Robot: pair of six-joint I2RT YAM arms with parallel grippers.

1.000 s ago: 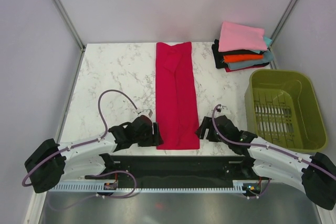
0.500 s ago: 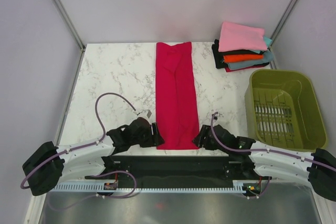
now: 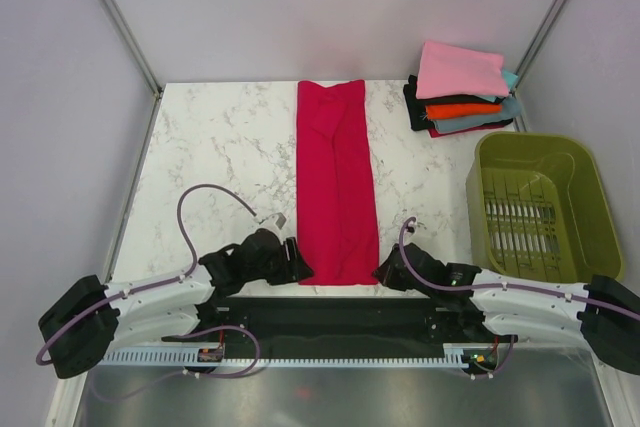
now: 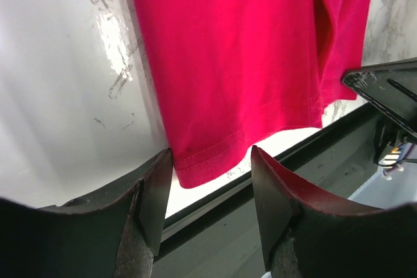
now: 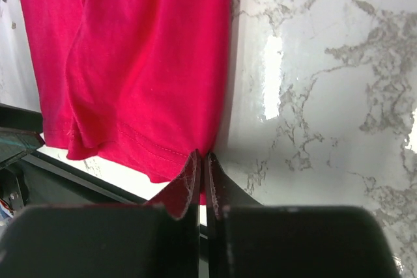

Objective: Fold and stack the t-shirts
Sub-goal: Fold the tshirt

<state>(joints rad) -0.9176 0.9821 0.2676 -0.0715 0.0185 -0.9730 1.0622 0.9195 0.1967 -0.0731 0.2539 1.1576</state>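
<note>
The crimson-red t-shirt (image 3: 335,182) lies as a long narrow strip down the middle of the marble table, with its hem at the near edge. My left gripper (image 3: 297,262) is open, and its fingers stand on either side of the near left hem corner (image 4: 195,167) without pinching it. My right gripper (image 3: 385,269) is shut on the near right hem corner, where red cloth (image 5: 143,63) shows pinched between the closed fingertips (image 5: 194,161). Folded t-shirts are stacked at the back right, with pink (image 3: 458,69) on top over orange (image 3: 462,109), black (image 3: 415,105) and teal-grey (image 3: 480,122).
An olive-green plastic basket (image 3: 545,209) stands at the right, just in front of the stack. The black base rail (image 3: 330,312) runs along the near table edge, right under both grippers. Grey walls close in the table on the left, back and right.
The right gripper slid in to the shirt's near right hem corner. The right gripper went from open to shut on its corner. The left jaws narrowed a little.
</note>
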